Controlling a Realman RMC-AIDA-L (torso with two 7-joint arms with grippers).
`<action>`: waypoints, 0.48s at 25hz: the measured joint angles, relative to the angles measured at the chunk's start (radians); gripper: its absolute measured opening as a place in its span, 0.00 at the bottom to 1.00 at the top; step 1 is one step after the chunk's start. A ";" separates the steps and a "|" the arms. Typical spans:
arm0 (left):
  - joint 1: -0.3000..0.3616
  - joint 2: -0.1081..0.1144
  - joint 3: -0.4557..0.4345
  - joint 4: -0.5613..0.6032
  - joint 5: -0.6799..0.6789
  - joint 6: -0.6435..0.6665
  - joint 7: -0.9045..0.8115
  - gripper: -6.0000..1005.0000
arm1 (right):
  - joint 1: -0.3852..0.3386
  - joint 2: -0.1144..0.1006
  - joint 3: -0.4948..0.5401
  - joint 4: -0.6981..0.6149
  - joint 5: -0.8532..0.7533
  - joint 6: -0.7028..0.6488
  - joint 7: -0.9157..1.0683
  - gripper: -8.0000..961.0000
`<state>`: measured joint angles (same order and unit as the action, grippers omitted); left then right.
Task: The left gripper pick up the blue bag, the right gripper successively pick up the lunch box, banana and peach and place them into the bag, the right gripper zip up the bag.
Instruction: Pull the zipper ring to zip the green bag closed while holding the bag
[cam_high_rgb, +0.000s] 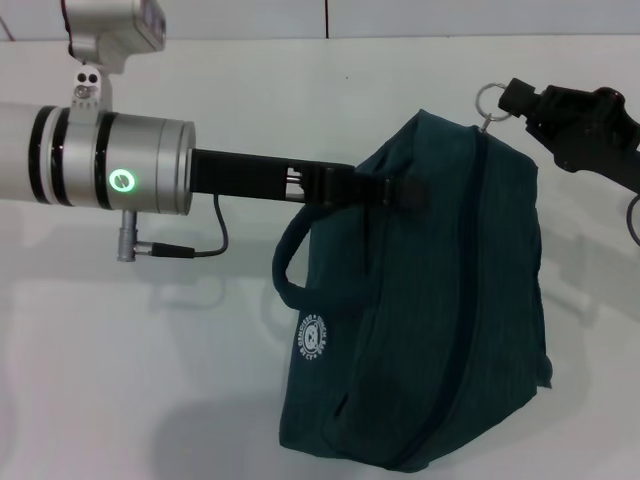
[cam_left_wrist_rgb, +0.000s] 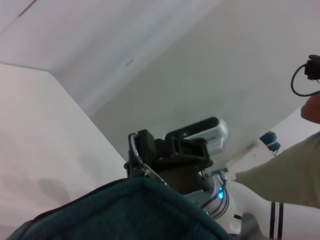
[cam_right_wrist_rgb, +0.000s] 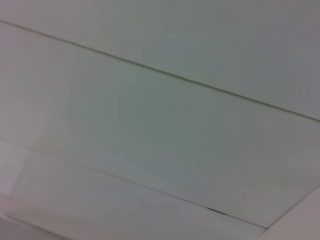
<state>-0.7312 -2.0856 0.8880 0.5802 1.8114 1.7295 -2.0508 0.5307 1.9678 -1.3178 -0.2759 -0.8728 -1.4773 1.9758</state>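
The dark teal bag (cam_high_rgb: 420, 300), zipped with a white round logo, hangs clenched in the left hand (cam_high_rgb: 385, 188) while the right hand (cam_high_rgb: 515, 100) pinches its zipper ring (cam_high_rgb: 488, 98).

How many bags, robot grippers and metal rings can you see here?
Dark blue-green fabric bag: 1
Black robot grippers: 2 (left gripper, right gripper)
Silver metal zipper ring: 1
Total: 4
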 joint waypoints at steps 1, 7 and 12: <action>0.000 0.000 0.002 0.002 0.000 0.002 0.002 0.06 | 0.000 -0.001 0.001 0.002 0.000 0.001 0.007 0.05; -0.002 -0.001 0.013 0.005 -0.005 0.029 0.022 0.06 | 0.000 -0.005 0.002 0.004 0.001 0.005 0.037 0.05; -0.003 0.000 0.051 0.006 -0.039 0.033 0.032 0.05 | 0.000 -0.005 0.002 0.005 0.001 0.011 0.056 0.05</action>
<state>-0.7346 -2.0856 0.9387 0.5865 1.7724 1.7622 -2.0188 0.5308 1.9627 -1.3161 -0.2714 -0.8713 -1.4662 2.0323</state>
